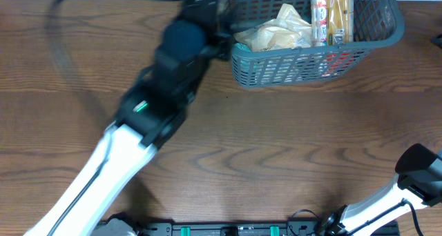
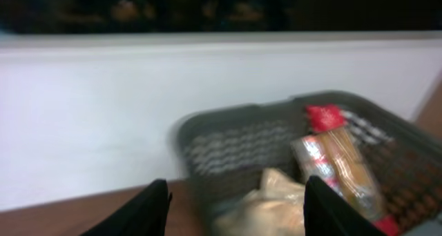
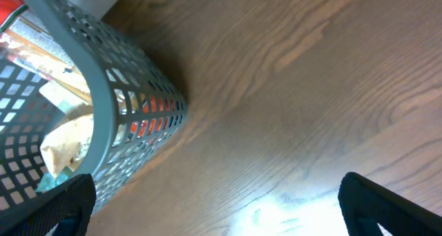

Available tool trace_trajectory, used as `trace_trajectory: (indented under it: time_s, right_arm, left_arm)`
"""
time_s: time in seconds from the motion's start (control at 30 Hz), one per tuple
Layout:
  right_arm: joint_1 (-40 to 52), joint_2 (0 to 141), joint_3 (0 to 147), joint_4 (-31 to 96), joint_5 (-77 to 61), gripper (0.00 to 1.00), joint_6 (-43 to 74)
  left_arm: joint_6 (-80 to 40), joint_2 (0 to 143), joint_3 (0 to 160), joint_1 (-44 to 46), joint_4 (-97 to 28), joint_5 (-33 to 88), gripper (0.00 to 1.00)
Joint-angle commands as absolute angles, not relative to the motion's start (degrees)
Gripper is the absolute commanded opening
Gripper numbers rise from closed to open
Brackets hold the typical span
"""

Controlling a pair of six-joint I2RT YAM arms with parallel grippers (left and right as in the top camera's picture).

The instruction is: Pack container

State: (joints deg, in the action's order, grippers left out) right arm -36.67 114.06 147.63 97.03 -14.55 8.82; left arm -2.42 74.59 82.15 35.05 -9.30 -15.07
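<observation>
On the left, the black-and-white left arm (image 1: pixel 148 108) stretches diagonally across the brown wood-grain desk (image 1: pixel 276 139) toward the far edge, blurred in the overhead view. Its left tool (image 2: pixel 236 182) hangs at the left end of the large rectangular dark grey-blue plastic basket (image 1: pixel 304 56) with slotted lattice sides. The two dark fingers (image 2: pixel 148 208) are half open with nothing between them.

The basket stands at the far middle of the desk, in front of a white wall (image 2: pixel 103 105). Inside it, a crumpled beige packet (image 1: pixel 276 30) lies at the left end. Just to its right are long clear packets of golden-brown sticks (image 1: pixel 331 15), and something red shows through the lattice beneath them.

At the near right corner sits the right arm (image 1: pixel 414 174), well apart from the basket. The right tool (image 3: pixel 217 188) is open wide over bare wood, with the basket's rounded corner (image 3: pixel 103 91) to one side of it.
</observation>
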Motion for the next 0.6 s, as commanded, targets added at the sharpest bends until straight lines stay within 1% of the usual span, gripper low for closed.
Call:
trace_trajectory:
  time_s: [0.0, 0.17, 0.2, 0.23, 0.3, 0.37, 0.43, 0.5, 0.57]
  right_arm:
    - [-36.3, 109.7, 147.8, 97.1, -15.5, 0.99, 6.5]
    - [-36.3, 104.6, 147.7, 97.3, -16.0, 0.99, 5.0]
    - [-36.3, 103.5, 147.7, 97.3, -16.8, 0.99, 5.0]
    - [-36.3, 102.7, 147.7, 97.3, -17.6, 0.99, 4.9]
    - [-36.2, 100.6, 147.5, 97.3, -20.1, 0.98, 3.5]
    - [-35.8, 98.5, 147.2, 97.3, -21.1, 0.99, 3.5]
    - [-34.9, 96.2, 146.3, 97.3, -21.3, 0.99, 3.1]
    - [-33.4, 93.3, 144.2, 97.3, -21.3, 0.99, 3.1]
    - [-31.5, 90.5, 141.6, 97.3, -21.3, 0.99, 3.0]
  left_arm:
    - [0.7, 67.9, 83.6, 35.0, -14.5, -24.8, 0.52]
    - [0.6, 60.0, 83.6, 35.0, -25.3, -26.1, 0.54]
    - [0.6, 58.8, 83.6, 35.0, -27.4, -26.7, 0.59]
    - [0.6, 57.5, 83.6, 35.0, -30.0, -27.4, 0.63]
    - [0.6, 55.4, 83.6, 35.0, -34.2, -29.1, 0.65]
    - [0.6, 53.7, 83.6, 35.0, -37.6, -30.1, 0.7]
    - [0.6, 52.1, 83.6, 35.0, -40.1, -30.1, 0.76]
    - [0.6, 51.0, 83.6, 35.0, -41.6, -30.1, 0.85]
    - [0.6, 50.2, 83.6, 35.0, -42.5, -30.1, 0.91]
